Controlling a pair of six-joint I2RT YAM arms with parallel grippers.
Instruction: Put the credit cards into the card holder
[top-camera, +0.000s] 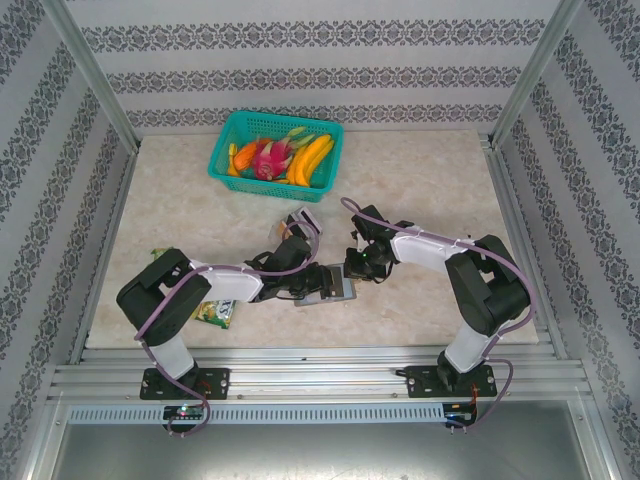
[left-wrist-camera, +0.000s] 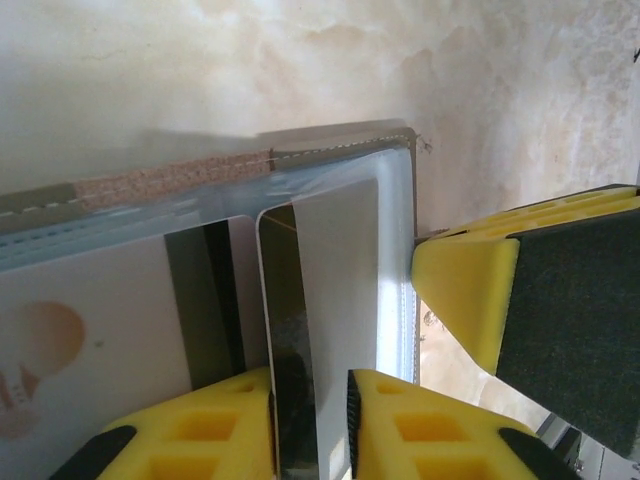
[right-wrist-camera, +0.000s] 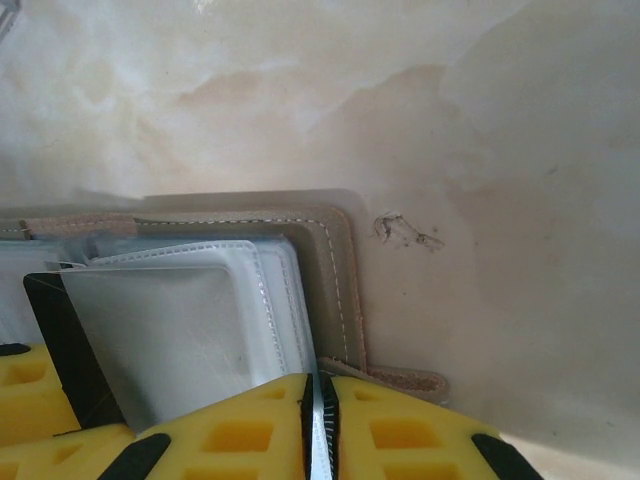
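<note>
The card holder (top-camera: 338, 291) lies open at mid-table, a grey-tan wallet (right-wrist-camera: 335, 265) with clear plastic sleeves (left-wrist-camera: 395, 260). A white credit card (left-wrist-camera: 335, 270) with a dark glossy strip stands part-way in a sleeve. My left gripper (left-wrist-camera: 310, 385) straddles its near end with the jaws a little apart, and the card leans on the left pad. My right gripper (right-wrist-camera: 320, 385) is shut on the thin edge of a clear sleeve. One of its yellow fingers (left-wrist-camera: 465, 295) shows at that edge. Another card (left-wrist-camera: 90, 320) with an orange bulb picture sits in the left panel. In the top view both grippers meet over the wallet, left gripper (top-camera: 303, 287), right gripper (top-camera: 357, 268).
A teal basket (top-camera: 222, 165) of toy fruit stands at the back centre. A green-yellow snack packet (top-camera: 215, 313) lies by the left arm's base. Metal rails run along the table's sides and front.
</note>
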